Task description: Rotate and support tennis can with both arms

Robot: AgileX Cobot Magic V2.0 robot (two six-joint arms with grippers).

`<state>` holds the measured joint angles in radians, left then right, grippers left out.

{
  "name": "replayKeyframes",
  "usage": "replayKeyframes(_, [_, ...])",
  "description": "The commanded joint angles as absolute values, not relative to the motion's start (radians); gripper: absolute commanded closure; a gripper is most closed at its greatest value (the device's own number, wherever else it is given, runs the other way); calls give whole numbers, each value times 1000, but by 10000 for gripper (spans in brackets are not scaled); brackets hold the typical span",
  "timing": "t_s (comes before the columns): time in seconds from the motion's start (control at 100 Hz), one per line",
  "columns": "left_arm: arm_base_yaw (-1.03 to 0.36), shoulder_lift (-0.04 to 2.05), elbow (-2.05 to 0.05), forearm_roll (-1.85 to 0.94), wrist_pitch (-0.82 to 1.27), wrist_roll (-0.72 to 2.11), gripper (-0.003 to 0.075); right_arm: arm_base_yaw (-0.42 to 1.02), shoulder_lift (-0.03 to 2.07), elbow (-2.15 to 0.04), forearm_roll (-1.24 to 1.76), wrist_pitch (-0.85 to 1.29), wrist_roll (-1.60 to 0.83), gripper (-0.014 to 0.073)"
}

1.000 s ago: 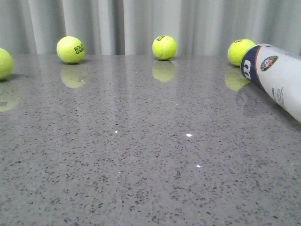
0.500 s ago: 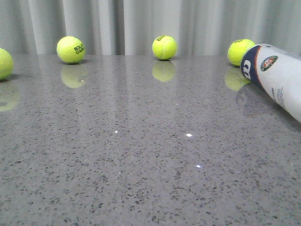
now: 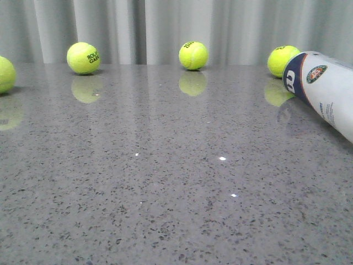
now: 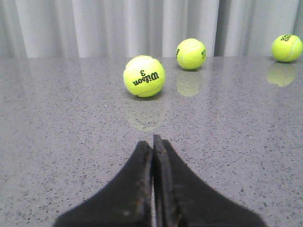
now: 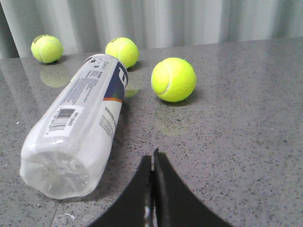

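Observation:
The tennis can (image 3: 325,91) lies on its side at the right edge of the front view, navy band and round logo facing the table's middle. In the right wrist view the tennis can (image 5: 83,123) lies with its clear bottom end toward the camera, label up. My right gripper (image 5: 152,158) is shut and empty, low over the table beside the can's bottom end, apart from it. My left gripper (image 4: 152,143) is shut and empty, pointing at a Wilson ball (image 4: 144,76). Neither arm shows in the front view.
Tennis balls stand on the grey speckled table (image 3: 165,176): far left (image 3: 4,74), back left (image 3: 83,58), back middle (image 3: 193,55), and one behind the can (image 3: 281,59). In the right wrist view a ball (image 5: 173,79) lies beside the can. Grey curtain behind.

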<state>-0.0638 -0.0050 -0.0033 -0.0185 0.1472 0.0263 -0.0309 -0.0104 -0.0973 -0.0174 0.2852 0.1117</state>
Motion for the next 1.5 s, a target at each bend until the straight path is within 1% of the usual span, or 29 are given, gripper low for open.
replayKeyframes(0.0, [-62,-43,44,-27,73,20,741,-30,23,-200,-7,327,108,661])
replayKeyframes(0.19, [-62,-43,44,-27,73,20,741,-30,148,-363,39,483,108,661])
replayKeyframes(0.42, [-62,-43,44,-27,73,20,741,-30,300,-461,98,461,108,661])
replayKeyframes(0.51, [-62,-43,44,-27,73,20,741,-30,367,-493,119,492,107,635])
replayKeyframes(0.55, [-62,-43,44,-27,73,20,741,-30,401,-506,119,510,106,585])
replayKeyframes(0.6, [-62,-43,44,-27,73,20,741,-30,443,-525,119,537,97,483])
replayKeyframes(0.64, [-62,-43,44,-27,73,20,741,-30,474,-542,119,559,95,363])
replayKeyframes(0.65, [-62,-43,44,-27,73,20,741,-30,486,-548,119,562,95,318])
replayKeyframes(0.67, [-62,-43,44,-27,73,20,741,-30,505,-554,119,571,95,272])
replayKeyframes(0.68, [-62,-43,44,-27,73,20,741,-30,511,-560,119,576,95,225])
replayKeyframes(0.69, [-62,-43,44,-27,73,20,741,-30,524,-563,119,578,95,202])
replayKeyframes(0.72, [-62,-43,44,-27,73,20,741,-30,550,-579,120,588,95,92])
replayKeyframes(0.74, [-62,-43,44,-27,73,20,741,-30,570,-586,120,595,95,53])
replayKeyframes(0.75, [-62,-43,44,-27,73,20,741,-30,576,-594,120,601,95,15])
replayKeyframes(0.79, [-62,-43,44,-27,73,20,741,-30,616,-618,120,621,95,-78])
replayKeyframes(0.92, [-62,-43,44,-27,73,20,741,-30,735,-701,120,681,82,-42])
replayKeyframes(1.09, [-62,-43,44,-27,73,20,741,-30,880,-849,194,736,26,-42])
replayKeyframes(1.26, [-62,-43,44,-27,73,20,741,-30,1052,-1013,326,854,-25,-42])
replayKeyframes(1.38, [-62,-43,44,-27,73,20,741,-30,1183,-1100,365,934,-32,-42])
replayKeyframes(1.49, [-62,-43,44,-27,73,20,741,-30,1286,-1155,385,957,-36,-42])
